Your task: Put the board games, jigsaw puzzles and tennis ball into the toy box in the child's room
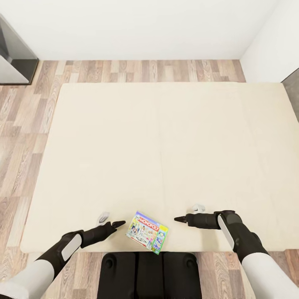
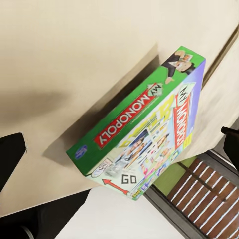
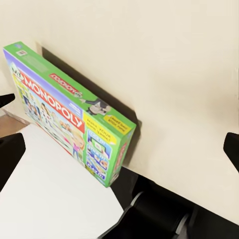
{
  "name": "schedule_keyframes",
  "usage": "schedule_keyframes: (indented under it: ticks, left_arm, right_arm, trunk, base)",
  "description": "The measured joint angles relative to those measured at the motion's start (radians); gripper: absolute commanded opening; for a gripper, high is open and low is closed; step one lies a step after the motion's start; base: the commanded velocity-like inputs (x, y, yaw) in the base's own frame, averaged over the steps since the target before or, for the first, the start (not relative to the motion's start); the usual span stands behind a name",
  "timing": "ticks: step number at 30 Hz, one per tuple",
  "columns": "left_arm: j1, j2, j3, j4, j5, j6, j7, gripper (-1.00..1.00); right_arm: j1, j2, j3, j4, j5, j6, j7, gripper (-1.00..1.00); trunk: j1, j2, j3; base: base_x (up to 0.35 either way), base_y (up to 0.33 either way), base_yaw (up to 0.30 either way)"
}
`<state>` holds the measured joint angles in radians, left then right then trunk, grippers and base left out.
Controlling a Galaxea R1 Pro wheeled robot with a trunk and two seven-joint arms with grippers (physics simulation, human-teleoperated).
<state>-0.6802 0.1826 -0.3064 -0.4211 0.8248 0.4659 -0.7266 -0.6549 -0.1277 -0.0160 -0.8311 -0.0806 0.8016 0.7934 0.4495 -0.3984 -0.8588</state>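
One board game, a green-and-white Monopoly box, lies flat on the beige mattress of the bed, right at its near edge, one corner reaching that edge. My left gripper hovers just left of the box, pointing at it, open and empty. To the right of the box, my right gripper is also open and empty, a short gap away. The box lies ahead between the spread left fingers. In the right wrist view the box sits off to one side of the right fingers.
My dark base stands against the bed's near edge. Wood-plank floor runs along the bed's left side and beyond it to the white wall. A dark cabinet stands at the far left corner.
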Motion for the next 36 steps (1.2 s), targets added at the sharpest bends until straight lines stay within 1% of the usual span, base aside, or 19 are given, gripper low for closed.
schedule_keyframes:
  ticks: [12, 19, 29, 36]
  left_arm:
    - [-0.022, 0.003, -0.003, 0.002, -0.004, -0.022, -0.005, 1.00]
    - [-0.029, 0.000, -0.005, 0.002, -0.005, -0.027, -0.005, 1.00]
    - [-0.043, -0.009, -0.009, 0.002, -0.008, -0.026, 0.007, 1.00]
    - [-0.048, -0.024, -0.010, 0.002, -0.008, -0.028, 0.038, 1.00]
  right_arm:
    - [0.000, 0.000, 0.006, 0.000, 0.000, 0.000, 0.000, 1.00]
    - [0.000, 0.000, 0.007, 0.000, 0.000, 0.000, 0.000, 1.00]
    - [0.001, -0.001, 0.006, -0.001, -0.001, -0.002, 0.000, 1.00]
    - [0.001, -0.001, 0.004, -0.001, -0.001, -0.002, -0.001, 1.00]
  trunk:
    - [0.000, 0.000, -0.019]
    - [0.000, 0.000, -0.031]
    - [0.000, 0.000, -0.040]
    - [0.000, 0.000, -0.042]
  base:
    - [0.000, 0.000, 0.000]
    - [0.000, 0.000, 0.000]
    - [0.000, 0.000, 0.000]
    - [0.000, 0.000, 0.000]
